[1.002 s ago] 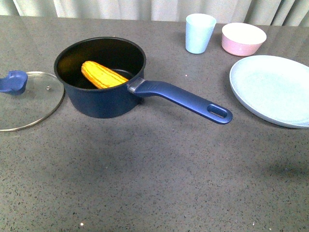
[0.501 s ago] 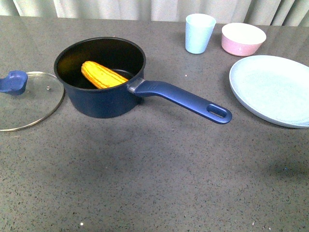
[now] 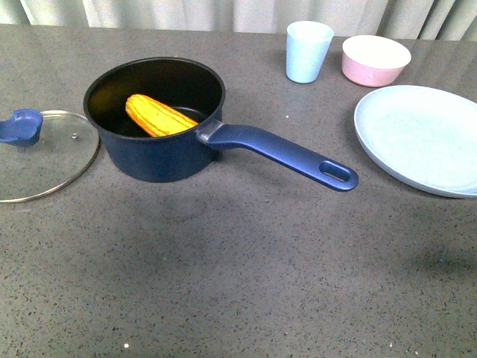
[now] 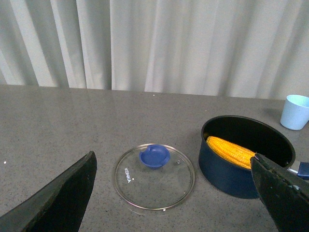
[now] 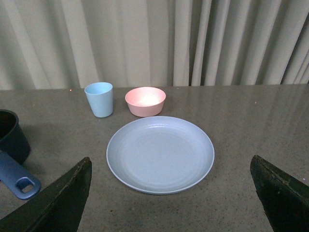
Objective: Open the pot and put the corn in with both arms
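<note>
Still unchanged: corn [image 3: 159,115] inside pot [image 3: 160,149], lid [image 3: 41,153] beside.

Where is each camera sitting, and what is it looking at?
Front view: sits on the robot's body and looks down across the table at the pot with the corn inside, the glass lid and the plate; no arm shows.
Left wrist view: sits on the left arm, facing the lid and pot; the open left claw frames it.
Right wrist view: sits on the right arm, facing the plate, blue cup and pink bowl; the open right claw frames it.
Shared: all three show the pot.
</note>
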You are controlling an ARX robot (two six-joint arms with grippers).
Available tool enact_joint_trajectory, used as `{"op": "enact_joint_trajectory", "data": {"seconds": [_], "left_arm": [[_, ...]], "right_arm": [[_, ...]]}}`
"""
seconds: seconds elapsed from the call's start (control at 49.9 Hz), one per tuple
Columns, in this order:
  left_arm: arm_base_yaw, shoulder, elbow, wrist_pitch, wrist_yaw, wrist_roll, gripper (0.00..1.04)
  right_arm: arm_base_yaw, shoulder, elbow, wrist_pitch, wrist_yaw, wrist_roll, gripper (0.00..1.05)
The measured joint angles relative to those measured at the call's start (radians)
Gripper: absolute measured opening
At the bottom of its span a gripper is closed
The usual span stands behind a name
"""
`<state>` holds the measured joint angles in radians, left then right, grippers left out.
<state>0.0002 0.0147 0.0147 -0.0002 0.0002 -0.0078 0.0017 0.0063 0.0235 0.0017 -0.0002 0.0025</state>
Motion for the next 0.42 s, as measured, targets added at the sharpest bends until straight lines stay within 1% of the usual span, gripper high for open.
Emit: {"op": "enact_joint_trajectory", "data": {"seconds": [0.421], "left_arm": [[0.000,0.000,0.000,0.000,0.000,0.000,0.96]], "right_arm": [[0.000,0.000,0.000,0.000,0.000,0.000,0.96]]}}
